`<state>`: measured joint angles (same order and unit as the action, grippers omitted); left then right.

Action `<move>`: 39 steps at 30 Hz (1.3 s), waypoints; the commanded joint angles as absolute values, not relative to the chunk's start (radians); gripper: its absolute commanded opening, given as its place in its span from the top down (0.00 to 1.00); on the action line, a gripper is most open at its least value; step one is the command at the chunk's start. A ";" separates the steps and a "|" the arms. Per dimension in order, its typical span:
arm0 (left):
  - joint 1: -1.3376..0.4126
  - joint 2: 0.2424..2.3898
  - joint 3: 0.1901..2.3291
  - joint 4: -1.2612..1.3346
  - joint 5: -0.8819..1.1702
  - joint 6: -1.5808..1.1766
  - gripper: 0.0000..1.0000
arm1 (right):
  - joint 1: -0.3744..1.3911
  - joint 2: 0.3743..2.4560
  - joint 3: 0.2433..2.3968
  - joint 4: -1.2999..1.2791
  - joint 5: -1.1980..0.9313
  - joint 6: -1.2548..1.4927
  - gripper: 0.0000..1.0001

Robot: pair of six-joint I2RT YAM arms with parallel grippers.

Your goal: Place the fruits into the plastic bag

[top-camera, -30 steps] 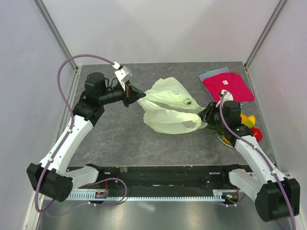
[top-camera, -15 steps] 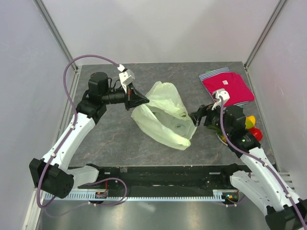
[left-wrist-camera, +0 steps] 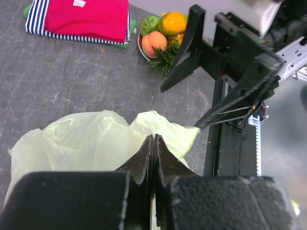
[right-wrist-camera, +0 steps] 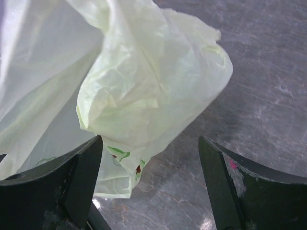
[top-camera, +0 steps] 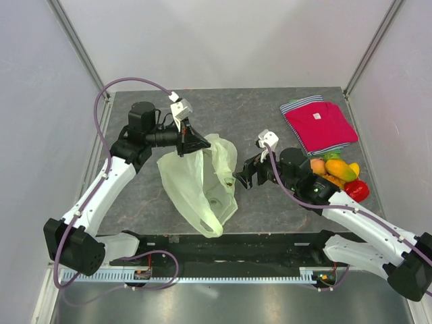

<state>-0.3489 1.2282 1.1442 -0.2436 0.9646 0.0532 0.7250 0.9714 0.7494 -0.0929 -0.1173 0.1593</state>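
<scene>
Left end effector [top-camera: 196, 143] pinches the bag [top-camera: 196, 185] by one edge over the counter [top-camera: 270, 115]; our right end effector [top-camera: 241, 177] stands spread and empty beside it. We judge the mouth may sag shut, so the fruits [top-camera: 334, 172], piled at the right, could bounce off.

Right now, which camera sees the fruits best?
The top camera: the whole pile of fruits shows there. The left wrist camera catches only a few fruits, near its top edge. The right wrist camera shows only the plastic bag.
</scene>
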 commanded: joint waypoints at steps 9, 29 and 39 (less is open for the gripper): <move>-0.345 1.238 1.163 -0.270 0.933 0.089 0.98 | 0.787 0.988 0.799 -0.029 -0.153 0.195 0.11; -0.345 1.262 1.177 -0.304 0.893 0.089 0.99 | 0.822 0.968 0.762 -0.071 -0.061 0.216 0.06; -0.354 1.325 1.195 -0.288 0.920 0.075 0.98 | 0.882 1.156 0.839 0.029 -0.034 0.179 0.10</move>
<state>-0.3489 1.2755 1.1465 -0.3065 0.8852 0.0643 0.8692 1.1198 0.7738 -0.0654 -0.0612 0.2028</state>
